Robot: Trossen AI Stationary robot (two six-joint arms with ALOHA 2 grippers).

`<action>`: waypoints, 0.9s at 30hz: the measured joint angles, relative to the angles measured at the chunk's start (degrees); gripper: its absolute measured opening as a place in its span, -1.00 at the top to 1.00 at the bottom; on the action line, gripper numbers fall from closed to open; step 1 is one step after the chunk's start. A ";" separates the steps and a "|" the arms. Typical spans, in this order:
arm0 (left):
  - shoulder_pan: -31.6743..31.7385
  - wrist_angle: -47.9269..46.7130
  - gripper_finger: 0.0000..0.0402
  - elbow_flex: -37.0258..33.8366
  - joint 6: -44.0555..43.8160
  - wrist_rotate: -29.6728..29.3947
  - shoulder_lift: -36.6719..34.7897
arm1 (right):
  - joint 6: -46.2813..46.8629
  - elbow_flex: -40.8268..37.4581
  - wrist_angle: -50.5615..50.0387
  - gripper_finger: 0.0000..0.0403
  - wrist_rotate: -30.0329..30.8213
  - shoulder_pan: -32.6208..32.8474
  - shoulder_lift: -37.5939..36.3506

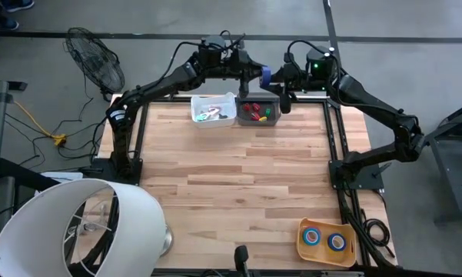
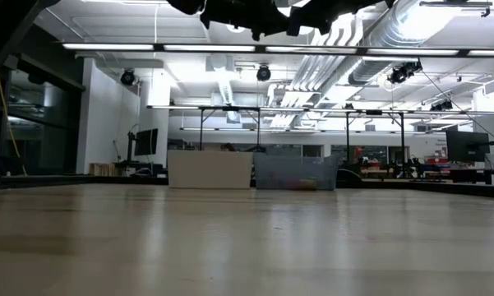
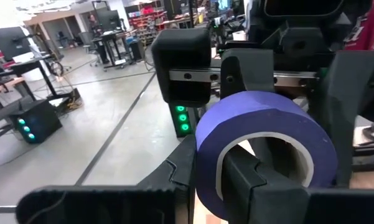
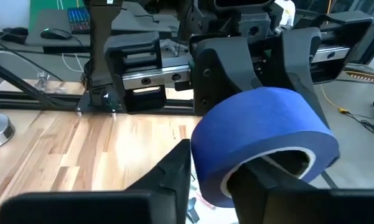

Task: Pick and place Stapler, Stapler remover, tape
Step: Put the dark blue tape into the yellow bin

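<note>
Blue tape (image 1: 266, 75) is hanging between both grippers above the grey bin (image 1: 259, 117) in the high view, beside the white bin (image 1: 213, 119). Low view is showing the bins and, at its top edge, parts of the grippers. In the wrist views, left gripper (image 3: 236, 180) and right gripper (image 4: 211, 180) are each pinching the roll: handover underway, placing remaining.

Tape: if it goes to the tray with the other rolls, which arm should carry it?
Right, probably. The left gripper and right gripper both grip the tape at the far edge. The tray sits at the near right corner, on the right arm's side.
</note>
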 joint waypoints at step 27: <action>4.29 -19.77 -0.09 0.01 4.92 1.50 -4.27 | 8.24 0.00 -9.51 0.83 4.90 -3.72 -0.09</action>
